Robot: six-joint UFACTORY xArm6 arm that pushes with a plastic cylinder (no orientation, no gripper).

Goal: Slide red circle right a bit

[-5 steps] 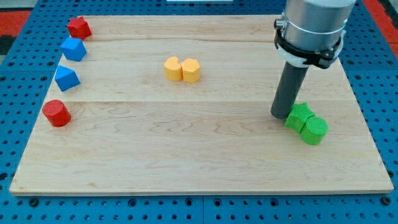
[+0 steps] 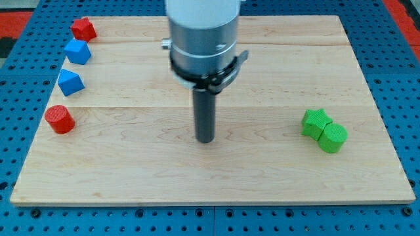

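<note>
The red circle (image 2: 60,119) is a short red cylinder near the board's left edge, below the two blue blocks. My tip (image 2: 206,139) rests on the wood near the board's middle, well to the right of the red circle and touching no block. The arm's grey body hides the spot where two yellow blocks stood.
A red star-like block (image 2: 83,29) sits at the top left. Two blue blocks (image 2: 77,51) (image 2: 69,82) lie below it along the left edge. A green star-like block (image 2: 316,122) and a green round block (image 2: 333,137) touch each other at the right. The wooden board (image 2: 262,177) lies on a blue pegboard.
My tip has moved left, from beside the green blocks to the board's middle. The arm now covers the two yellow blocks. No block has visibly moved.
</note>
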